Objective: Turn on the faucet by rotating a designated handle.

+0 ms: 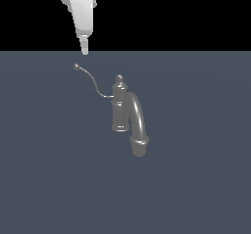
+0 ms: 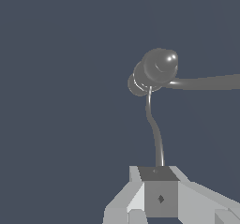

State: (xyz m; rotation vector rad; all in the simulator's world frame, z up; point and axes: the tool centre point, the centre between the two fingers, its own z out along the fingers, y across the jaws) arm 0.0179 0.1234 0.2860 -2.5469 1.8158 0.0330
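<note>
The grey faucet (image 1: pixel 120 108) stands mid-scene in the exterior view, an upright column with a knobbed cap and a thick arched spout (image 1: pixel 138 125) curving toward the camera. Its thin wire handle (image 1: pixel 90 80) sweeps up toward the exterior view's left and ends in a small ball tip (image 1: pixel 76 66). My gripper (image 1: pixel 85 51) hangs just above and slightly to the right of that ball, apart from it, fingers shut on nothing. In the wrist view the faucet (image 2: pixel 157 68) is seen from above. The handle (image 2: pixel 154 129) runs down to my gripper (image 2: pixel 159 174), whose fingers hide the ball tip.
A flat dark blue-grey floor (image 1: pixel 196 179) surrounds the faucet. Nothing else stands on it in either view.
</note>
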